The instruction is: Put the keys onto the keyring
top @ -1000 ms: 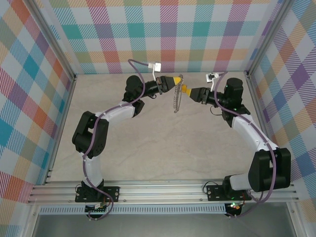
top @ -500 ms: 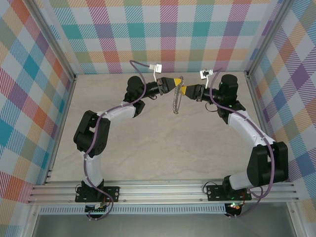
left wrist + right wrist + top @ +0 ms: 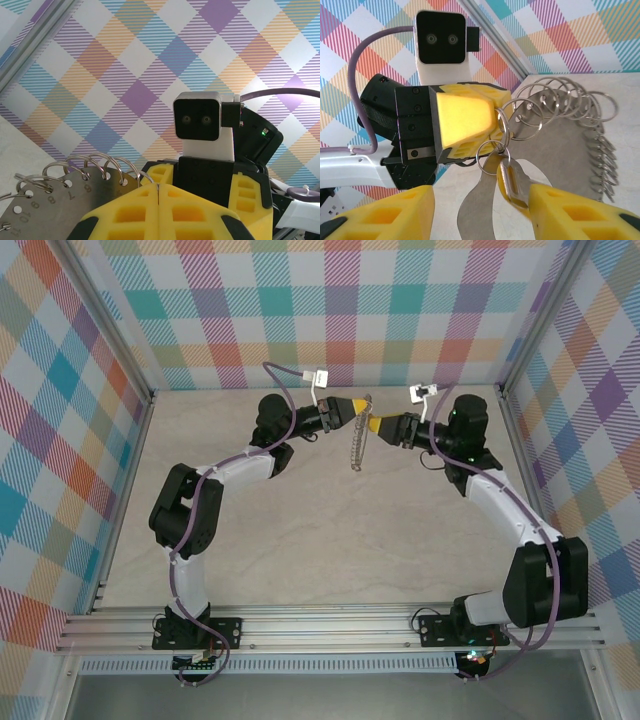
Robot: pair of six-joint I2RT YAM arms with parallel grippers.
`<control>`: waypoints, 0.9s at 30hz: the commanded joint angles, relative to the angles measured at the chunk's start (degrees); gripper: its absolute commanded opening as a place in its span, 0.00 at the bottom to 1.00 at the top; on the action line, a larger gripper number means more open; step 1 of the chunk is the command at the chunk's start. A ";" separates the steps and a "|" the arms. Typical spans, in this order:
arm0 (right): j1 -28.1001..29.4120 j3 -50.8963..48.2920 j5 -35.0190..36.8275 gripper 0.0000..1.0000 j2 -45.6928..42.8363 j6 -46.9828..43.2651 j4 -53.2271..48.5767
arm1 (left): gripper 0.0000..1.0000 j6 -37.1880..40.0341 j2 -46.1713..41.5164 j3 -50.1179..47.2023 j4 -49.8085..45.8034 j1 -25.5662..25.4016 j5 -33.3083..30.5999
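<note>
Right gripper (image 3: 379, 425) sits slightly back from the keyring (image 3: 359, 440) compared with half a second ago, when it was pressed in closer. Left arm and keyring show no change.

Left gripper (image 3: 351, 408) is clamped shut on the keyring's upper rim. It holds the keyring off the worktop (image 3: 300, 530), hanging edge-on between the two arms. Probable reason: hung free like this, the wire loops face the right arm and can be reached from that side.

Right wrist view: the keyring is a grey plate fringed with loops. The key (image 3: 511, 181) hangs just below the left gripper's pinch, on a small loop (image 3: 490, 150). It touches the inner edge of one finger (image 3: 570, 215) of the right gripper. Those fingers stand well apart, about half-wide, with nothing clamped between them. Cannot tell whether the key is fully threaded or only hooked on. Its head colour is lost against the yellow finger.

Edges and room: the keyring's lower end hangs clear of the worktop, with open space below and toward the arm bases. The back wall (image 3: 340, 310) is near behind both grippers. The grippers are almost nose to nose, so there is little room between them. Held at one point only, the keyring would likely swing under any push.
</note>
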 commanded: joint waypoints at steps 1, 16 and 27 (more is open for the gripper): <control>-1.40 -1.12 -0.34 0.53 -2.66 -1.15 0.76 | 0.00 -0.24 -0.70 1.87 4.85 -0.17 0.62; -1.25 -1.76 -2.54 0.52 0.34 0.16 1.92 | 0.00 -0.46 -0.69 1.89 5.14 -0.16 0.61; 0.98 0.42 -2.03 0.50 4.05 0.26 2.96 | 0.00 -0.57 -0.43 2.08 5.15 -0.17 0.74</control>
